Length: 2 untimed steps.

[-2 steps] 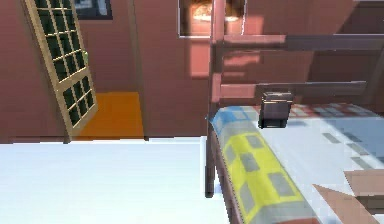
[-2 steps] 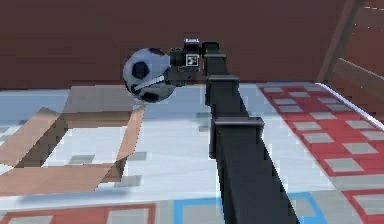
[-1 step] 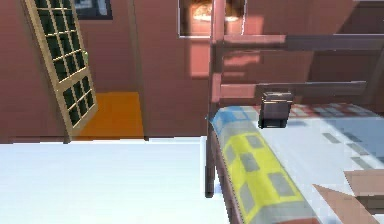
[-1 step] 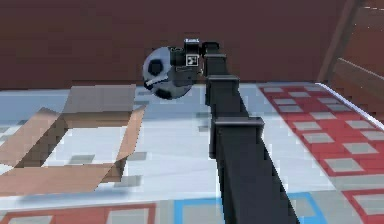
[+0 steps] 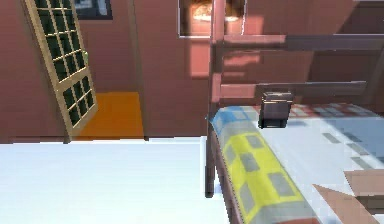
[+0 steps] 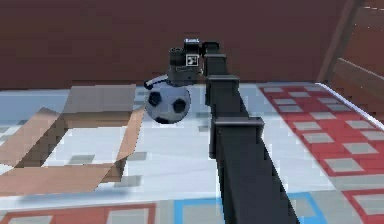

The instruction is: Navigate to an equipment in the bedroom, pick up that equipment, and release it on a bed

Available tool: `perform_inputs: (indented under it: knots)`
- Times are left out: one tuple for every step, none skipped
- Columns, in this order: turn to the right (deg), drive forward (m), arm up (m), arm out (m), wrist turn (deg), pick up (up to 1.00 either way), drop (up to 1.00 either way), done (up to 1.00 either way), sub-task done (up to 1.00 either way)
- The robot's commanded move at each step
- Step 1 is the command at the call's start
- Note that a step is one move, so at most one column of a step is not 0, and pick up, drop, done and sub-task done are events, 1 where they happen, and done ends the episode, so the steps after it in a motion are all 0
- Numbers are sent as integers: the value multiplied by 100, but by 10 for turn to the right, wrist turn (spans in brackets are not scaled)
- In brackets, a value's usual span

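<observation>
One soccer ball (image 6: 168, 104) lies immediately below the gripper (image 6: 160, 86), over or on the bed (image 6: 320, 130). Cannot tell jaw state, nor whether ball is held.

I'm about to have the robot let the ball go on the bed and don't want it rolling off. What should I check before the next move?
1. Ball at the arm's far end: ok, the soccer ball is right at the fingers.
2. Ball lifted clear of the bedding: cannot tell.
3. Arm over the bed: ok, the arm reaches out above the patchwork quilt.
4. Landing spot free: cannot tell, an open cardboard box lies on the quilt close to the ball, toward the arm side view's left.
5. Robot close to the bed: ok, the bed frame stands near in the forward view.
</observation>
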Motion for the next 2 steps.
perform_inputs:
  knots:
    - [0, 0, 0, -10, 0, 0, 0, 0, 0]
    - [0, 0, 0, 0, 0, 0, 0, 100, 0]
